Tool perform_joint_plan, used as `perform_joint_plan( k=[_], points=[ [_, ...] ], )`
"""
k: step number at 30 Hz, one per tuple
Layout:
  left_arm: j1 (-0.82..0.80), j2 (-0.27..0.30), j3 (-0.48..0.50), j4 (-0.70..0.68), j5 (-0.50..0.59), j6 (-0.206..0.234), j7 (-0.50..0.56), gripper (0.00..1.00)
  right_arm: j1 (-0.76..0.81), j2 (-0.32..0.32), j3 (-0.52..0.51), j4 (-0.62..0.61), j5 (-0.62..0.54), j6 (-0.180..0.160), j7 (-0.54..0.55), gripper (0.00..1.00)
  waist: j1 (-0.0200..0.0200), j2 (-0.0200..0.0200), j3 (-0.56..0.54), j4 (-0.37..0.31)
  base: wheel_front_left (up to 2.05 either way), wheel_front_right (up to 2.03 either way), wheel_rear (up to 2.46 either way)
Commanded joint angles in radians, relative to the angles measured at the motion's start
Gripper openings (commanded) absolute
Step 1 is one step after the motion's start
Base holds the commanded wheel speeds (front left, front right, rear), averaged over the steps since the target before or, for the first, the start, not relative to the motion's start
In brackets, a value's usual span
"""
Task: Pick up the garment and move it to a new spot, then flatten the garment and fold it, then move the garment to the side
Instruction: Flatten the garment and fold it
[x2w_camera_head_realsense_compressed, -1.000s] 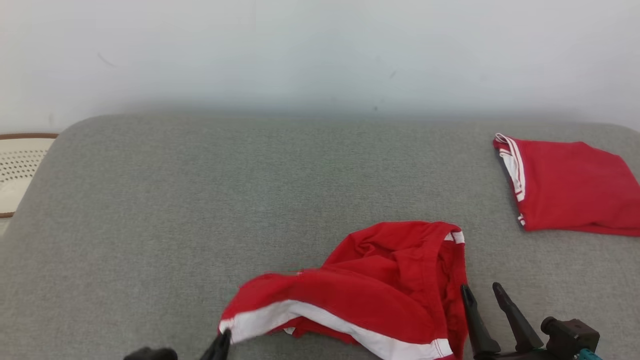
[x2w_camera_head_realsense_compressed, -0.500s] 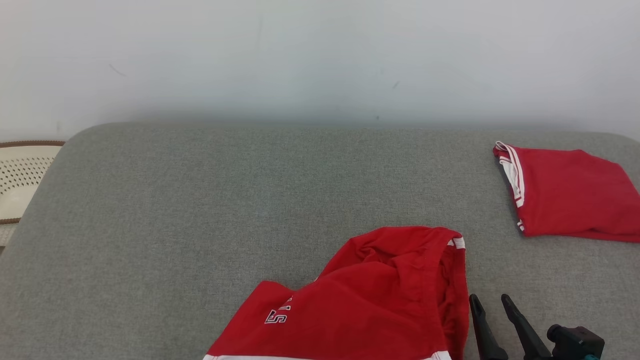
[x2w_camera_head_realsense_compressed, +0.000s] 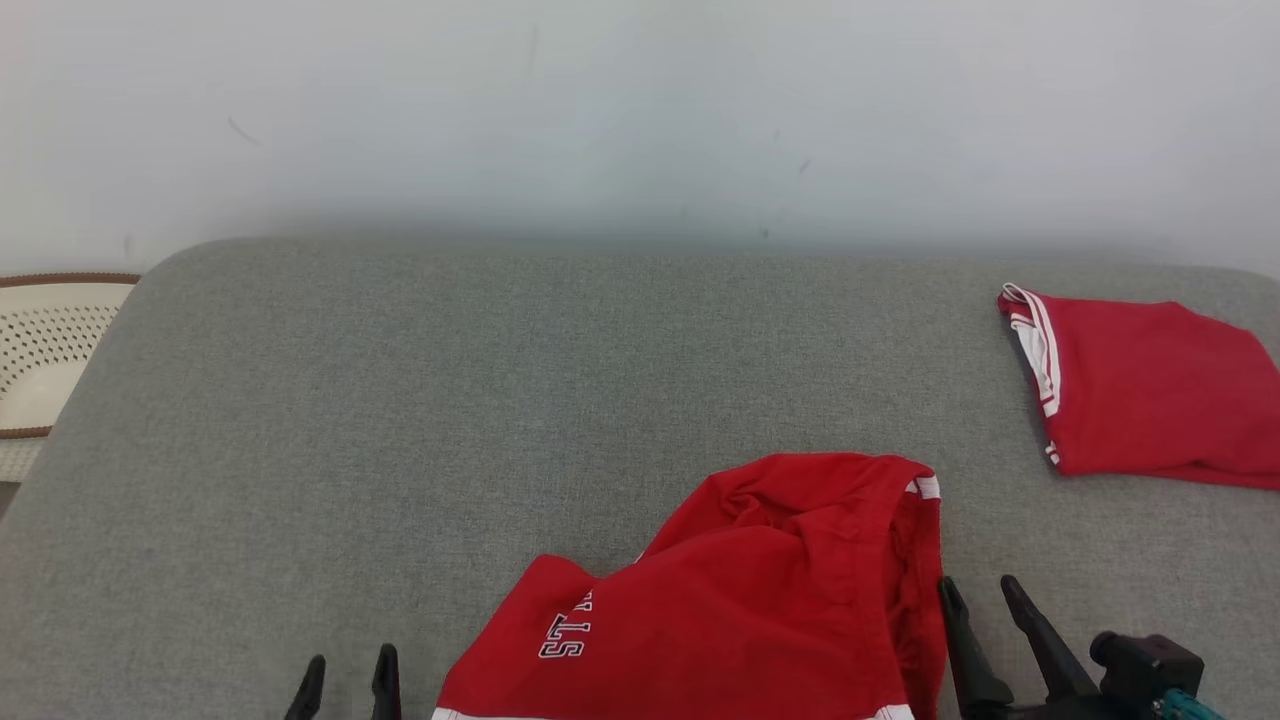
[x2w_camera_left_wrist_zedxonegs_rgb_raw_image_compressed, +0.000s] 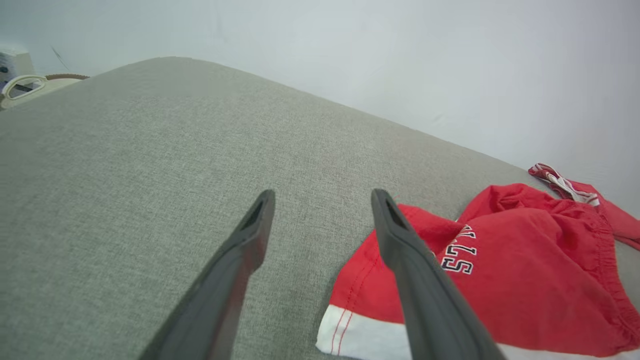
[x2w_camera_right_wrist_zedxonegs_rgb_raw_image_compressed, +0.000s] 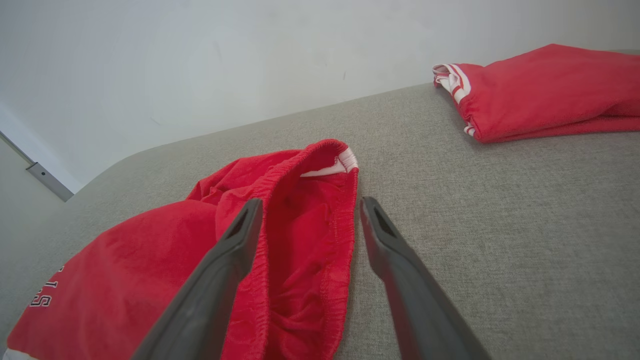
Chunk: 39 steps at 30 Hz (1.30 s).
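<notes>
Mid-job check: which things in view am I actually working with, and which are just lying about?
In the job:
crumpled red shorts
left gripper, open beside them
right gripper, open by their waistband

Lying about:
folded red garment, far right
white perforated basket, far left
grey cushion underneath

Low in the head view, left tool (x2w_camera_head_realsense_compressed: 349, 672) with fingers spread apart, right tool (x2w_camera_head_realsense_compressed: 977, 592) likewise parted

This is looking like a room in a home: a grey fabric-upholstered cushion (x2w_camera_head_realsense_compressed: 400, 400) is sitting against a plain white wall (x2w_camera_head_realsense_compressed: 640, 100), a cream perforated basket (x2w_camera_head_realsense_compressed: 45, 345) with a brown rim is standing beside it, and red shorts (x2w_camera_head_realsense_compressed: 760, 600) are lying on top.
</notes>
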Motion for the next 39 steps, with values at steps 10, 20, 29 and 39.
perform_joint_plan(
  k=[10, 20, 29, 39],
  points=[
    [-0.024, -0.022, 0.041, -0.028, 0.073, 0.033, -0.042, 1.00, -0.043, 0.025, -0.042, -0.006, -0.060, 0.000, -0.012, 1.00, 0.0000, 0.0000, -0.007, -0.010, 0.00, 0.00, 0.00],
    [-0.017, -0.025, 0.062, -0.048, 0.122, 0.015, -0.043, 1.00, 0.018, 0.095, -0.157, -0.102, -0.204, 0.000, -0.033, 1.00, 0.0000, 0.0000, -0.013, -0.063, 0.00, 0.00, 0.00],
    [-0.047, -0.006, 0.074, -0.041, 0.196, 0.013, -0.043, 1.00, 0.086, 0.126, -0.167, -0.201, -0.273, 0.000, -0.035, 1.00, 0.0000, 0.0000, -0.021, -0.092, 0.00, 0.00, 0.00],
    [-0.044, -0.010, 0.074, -0.026, 0.217, -0.002, -0.042, 1.00, 0.113, 0.148, -0.163, -0.229, -0.320, 0.000, -0.021, 1.00, 0.0000, 0.0000, -0.032, -0.121, 0.00, 0.00, 0.00]
  ],
)
